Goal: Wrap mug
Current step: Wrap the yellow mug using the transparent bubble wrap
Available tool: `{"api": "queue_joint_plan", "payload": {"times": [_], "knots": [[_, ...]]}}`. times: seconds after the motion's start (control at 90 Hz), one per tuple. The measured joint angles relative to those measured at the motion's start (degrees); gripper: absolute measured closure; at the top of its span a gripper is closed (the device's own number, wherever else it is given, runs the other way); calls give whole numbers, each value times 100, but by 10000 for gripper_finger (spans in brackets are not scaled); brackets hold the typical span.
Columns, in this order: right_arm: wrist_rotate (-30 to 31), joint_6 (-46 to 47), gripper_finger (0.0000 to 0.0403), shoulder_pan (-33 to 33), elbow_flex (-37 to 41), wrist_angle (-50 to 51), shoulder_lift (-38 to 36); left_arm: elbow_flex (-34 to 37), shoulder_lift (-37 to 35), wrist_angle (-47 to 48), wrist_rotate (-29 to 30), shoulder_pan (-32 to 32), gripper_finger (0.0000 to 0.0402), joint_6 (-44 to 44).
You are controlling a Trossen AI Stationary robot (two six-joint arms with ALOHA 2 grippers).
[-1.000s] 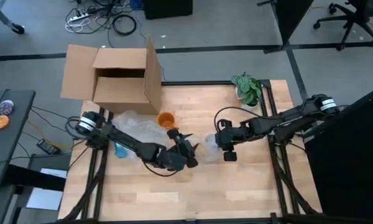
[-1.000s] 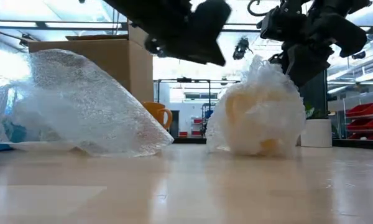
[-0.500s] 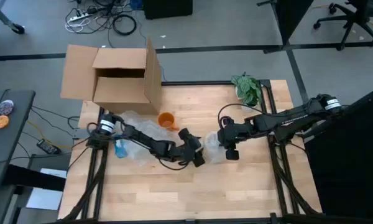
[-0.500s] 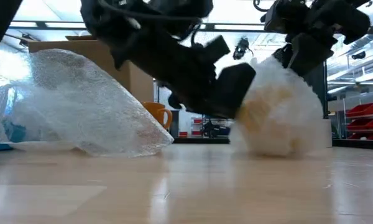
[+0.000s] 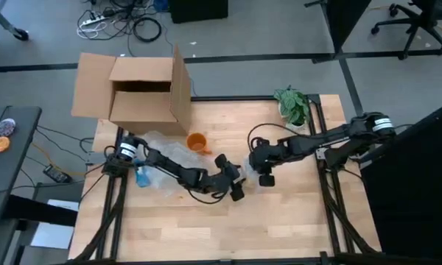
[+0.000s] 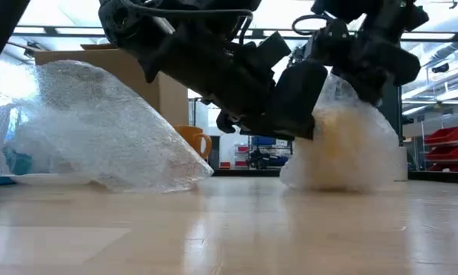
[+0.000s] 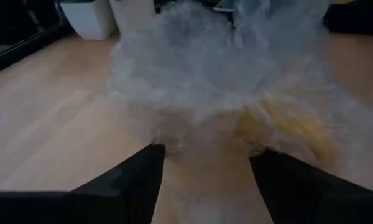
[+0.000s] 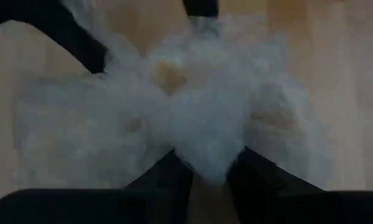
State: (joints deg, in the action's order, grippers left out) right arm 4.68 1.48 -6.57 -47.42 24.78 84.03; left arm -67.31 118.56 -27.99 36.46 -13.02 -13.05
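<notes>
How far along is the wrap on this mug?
Mostly done: the yellow mug is already covered in bubble wrap on the table. In hand: the right gripper pinches the gathered wrap on top; the left gripper, jaws open, is at the bundle's side. Left: closing the loose wrap. The orange mug sits unwrapped.

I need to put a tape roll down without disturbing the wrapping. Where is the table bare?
The whole near strip of the table, below both arms, is bare, as is the patch between box and plant. It is crowded mid-table: left hand and right hand flank the wrapped mug; loose bubble wrap lies left.
</notes>
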Motion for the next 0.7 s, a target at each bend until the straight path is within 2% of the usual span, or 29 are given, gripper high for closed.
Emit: {"api": "queue_joint_plan", "payload": {"times": [0.089, 0.244, 0.344, 0.544, 0.7], "knots": [[-44, -231, 328, 2, -12, 182, -9, -8, 152, -329, -9, 11, 179, -12], [-133, -480, 328, -2, -404, 1194, -198, -62, 586, -1526, -165, 55, 179, -70], [-181, -883, 328, -4, -466, 1321, -161, -138, 799, -2074, -139, 55, 179, 170], [-294, -1304, 328, -14, -503, 1444, 333, -615, 1119, -2006, 40, 52, 179, 451], [-247, -1336, 329, -55, -594, 1854, 276, -814, 1344, -2153, 43, 17, 179, 578]]}}
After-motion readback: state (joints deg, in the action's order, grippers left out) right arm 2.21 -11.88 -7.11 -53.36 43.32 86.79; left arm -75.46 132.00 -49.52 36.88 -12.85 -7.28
